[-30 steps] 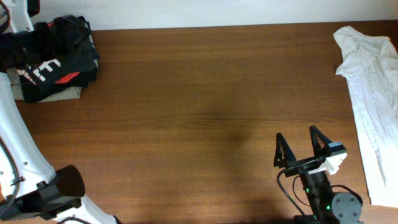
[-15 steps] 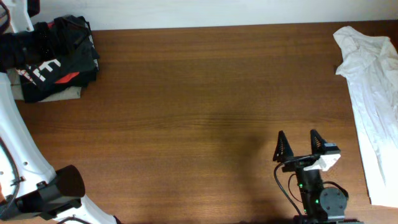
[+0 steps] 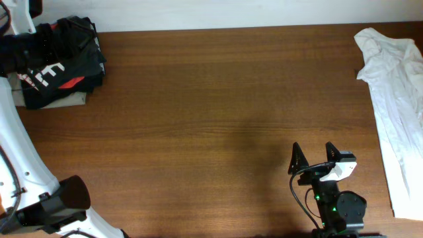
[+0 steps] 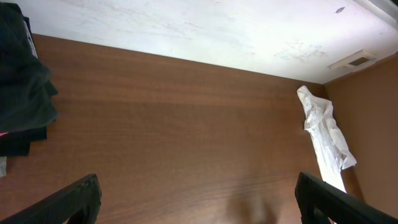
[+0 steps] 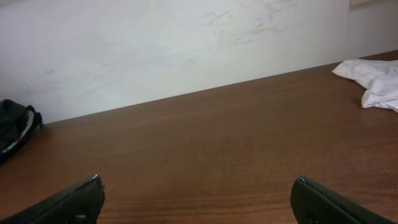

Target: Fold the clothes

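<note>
A crumpled white garment (image 3: pixel 396 86) lies along the table's right edge; it also shows in the left wrist view (image 4: pixel 323 134) and the right wrist view (image 5: pixel 373 78). A folded pile of black clothes with white and red print (image 3: pixel 59 63) sits at the back left corner, on a beige piece; it also shows in the left wrist view (image 4: pixel 22 93) and the right wrist view (image 5: pixel 15 124). My right gripper (image 3: pixel 312 151) is open and empty near the front edge, left of the white garment. My left gripper (image 4: pixel 198 179) is open and empty, high at the back left by the black pile.
The brown wooden table (image 3: pixel 211 112) is bare between the two clothes piles. A white wall (image 5: pixel 186 43) runs behind the table's back edge. The left arm's white body (image 3: pixel 20 158) stands along the left edge.
My right gripper has pulled back a little toward the front edge and turned slightly, with its fingers still apart. The clothes and the left arm have not moved.
</note>
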Robot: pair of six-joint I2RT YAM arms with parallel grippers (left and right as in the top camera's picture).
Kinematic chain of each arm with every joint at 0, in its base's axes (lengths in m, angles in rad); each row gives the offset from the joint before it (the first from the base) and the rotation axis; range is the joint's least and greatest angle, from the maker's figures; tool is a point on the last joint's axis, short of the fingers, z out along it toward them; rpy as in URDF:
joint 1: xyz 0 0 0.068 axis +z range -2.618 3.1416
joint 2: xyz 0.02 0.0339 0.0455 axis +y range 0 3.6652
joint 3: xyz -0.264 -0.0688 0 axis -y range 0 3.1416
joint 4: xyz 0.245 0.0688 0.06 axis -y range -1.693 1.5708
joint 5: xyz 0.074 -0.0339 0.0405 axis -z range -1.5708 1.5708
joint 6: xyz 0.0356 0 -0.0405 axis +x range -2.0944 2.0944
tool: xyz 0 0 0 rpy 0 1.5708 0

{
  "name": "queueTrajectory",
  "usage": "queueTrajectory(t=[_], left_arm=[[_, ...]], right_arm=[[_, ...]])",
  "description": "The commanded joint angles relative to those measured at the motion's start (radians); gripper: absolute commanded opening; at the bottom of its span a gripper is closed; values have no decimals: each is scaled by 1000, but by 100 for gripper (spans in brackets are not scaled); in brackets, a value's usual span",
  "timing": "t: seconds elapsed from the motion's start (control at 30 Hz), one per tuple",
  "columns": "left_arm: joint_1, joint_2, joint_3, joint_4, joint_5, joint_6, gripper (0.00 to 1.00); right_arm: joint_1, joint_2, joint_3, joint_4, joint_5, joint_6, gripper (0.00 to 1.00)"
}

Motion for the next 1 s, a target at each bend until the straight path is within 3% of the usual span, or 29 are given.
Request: queueTrajectory(t=[0.0, 0.97], left_arm=[[-1, -23, 3, 0, 18, 1, 99], [-13, -47, -6, 0, 17, 1, 99]], right_arm=[[6, -8, -5, -7, 12, -7, 99], [6, -8, -5, -7, 12, -7, 99]])
